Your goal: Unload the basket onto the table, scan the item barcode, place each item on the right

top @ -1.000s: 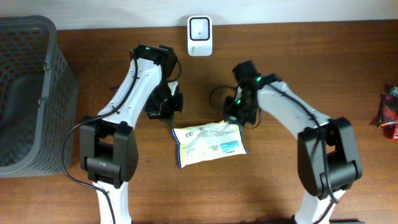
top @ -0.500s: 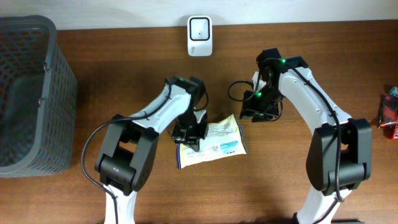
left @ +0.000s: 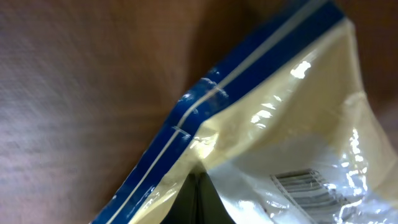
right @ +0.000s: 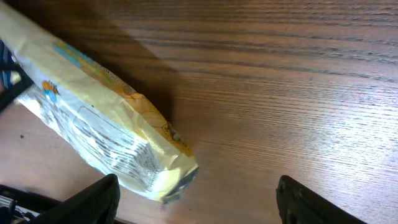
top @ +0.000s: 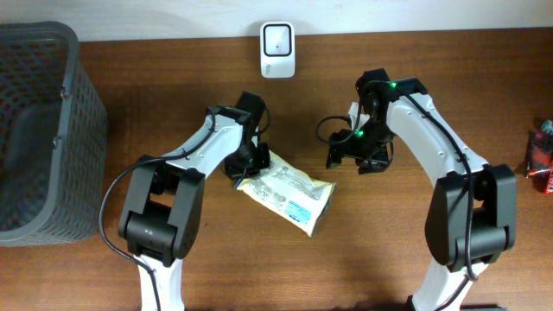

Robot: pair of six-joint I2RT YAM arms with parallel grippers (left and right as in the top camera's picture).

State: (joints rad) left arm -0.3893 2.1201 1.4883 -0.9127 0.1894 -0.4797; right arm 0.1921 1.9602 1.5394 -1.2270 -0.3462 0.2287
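Packet pinched at one edge, short of the scanner.
We find the snack packet (top: 289,192) in front of the scanner (top: 277,39), left gripper (top: 245,169) pinching its sealed edge, right gripper (top: 347,161) spread and empty. We advise a steady lift, film taut, barcode (left: 305,185) turned squarely toward the scanner window.

Seen from overhead, the tips of my left pincer (top: 245,167) are hidden under its own wrist. Its camera sits so close that the packet (left: 292,118) blurs and runs off the edges, and the barcode (left: 309,186) is cut at the bottom. On my right pincer (top: 350,161) the fingers (right: 309,200) are cropped too. At the table's (top: 380,250) left edge the basket (top: 86,130) is cut off, and at its right edge a red item (top: 539,157).
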